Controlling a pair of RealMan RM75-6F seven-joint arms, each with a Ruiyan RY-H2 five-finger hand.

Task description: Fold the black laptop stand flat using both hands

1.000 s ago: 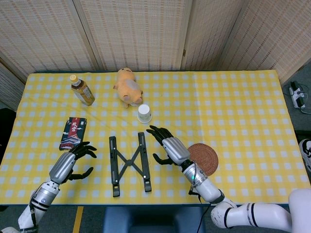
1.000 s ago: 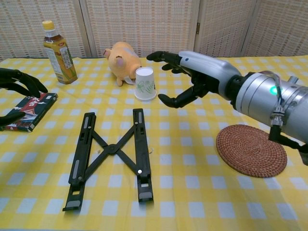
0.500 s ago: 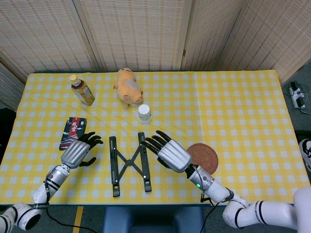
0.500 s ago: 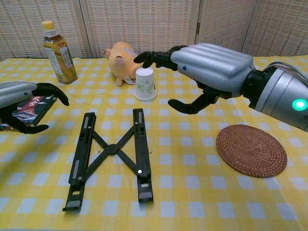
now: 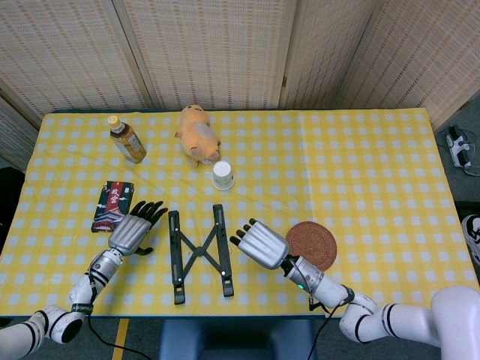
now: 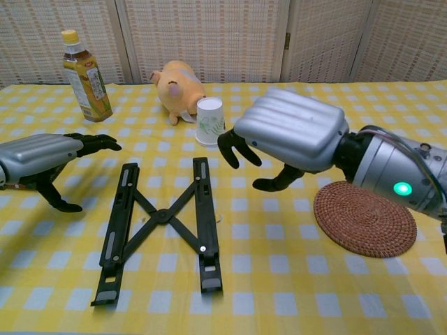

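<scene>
The black laptop stand [image 5: 199,252] [image 6: 162,216] lies on the yellow checked table near the front edge, two long bars joined by an X-shaped cross brace, spread apart. My left hand [image 5: 132,231] [image 6: 43,162] hovers just left of the stand's left bar, palm down, fingers apart, holding nothing. On the other side my right hand [image 5: 259,243] [image 6: 290,139] hangs beside the right bar, fingers spread and bent downward, empty. Neither hand touches the stand.
A round woven coaster [image 5: 313,241] [image 6: 364,218] lies right of the right hand. A white paper cup [image 5: 223,175] [image 6: 209,121], a plush pig [image 5: 198,134] [image 6: 176,84] and a tea bottle [image 5: 126,139] [image 6: 83,76] stand behind the stand. A dark packet [image 5: 111,205] sits at the left.
Both hands have turned palm down and closed in on the stand from either side, the left moving right, the right lowering toward the right bar. The stand has not moved.
</scene>
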